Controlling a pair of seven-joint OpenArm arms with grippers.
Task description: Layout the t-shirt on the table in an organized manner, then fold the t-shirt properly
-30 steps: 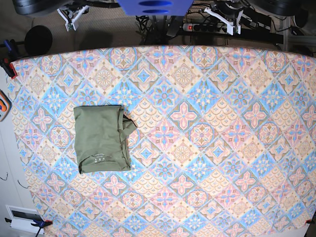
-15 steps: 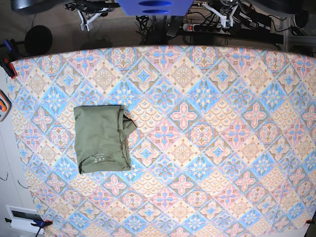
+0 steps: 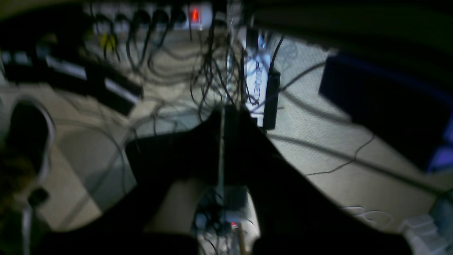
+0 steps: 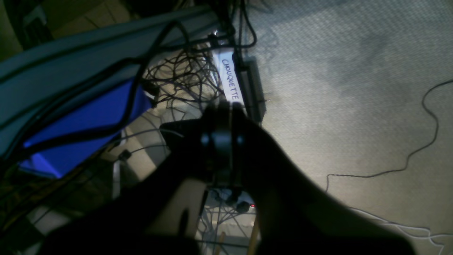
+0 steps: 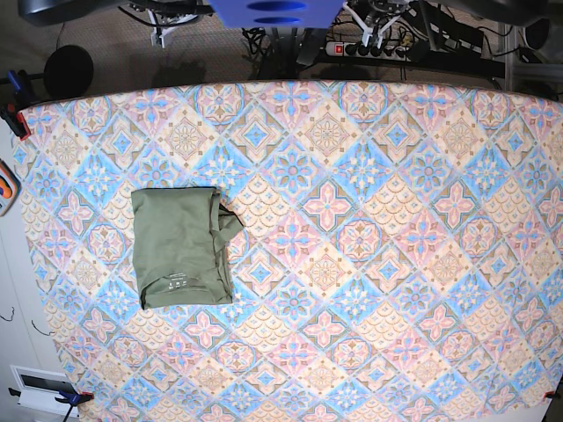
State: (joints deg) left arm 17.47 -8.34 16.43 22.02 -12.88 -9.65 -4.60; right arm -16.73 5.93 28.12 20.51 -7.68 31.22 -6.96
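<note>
Well, the t-shirt [image 5: 182, 245] lies folded, far from both arms' fingers.

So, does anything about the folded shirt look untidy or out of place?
Mostly neat. The t-shirt lies folded on the table, but a bit of cloth pokes out from its right edge in the base view, spoiling the rectangle. Nothing else stands out.

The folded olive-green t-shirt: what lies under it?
The olive-green cotton t-shirt rests folded on the pastel diamond-tile patterned table. Only that pattern shows around it; the patch beneath is covered, so anything there cannot be seen.
</note>
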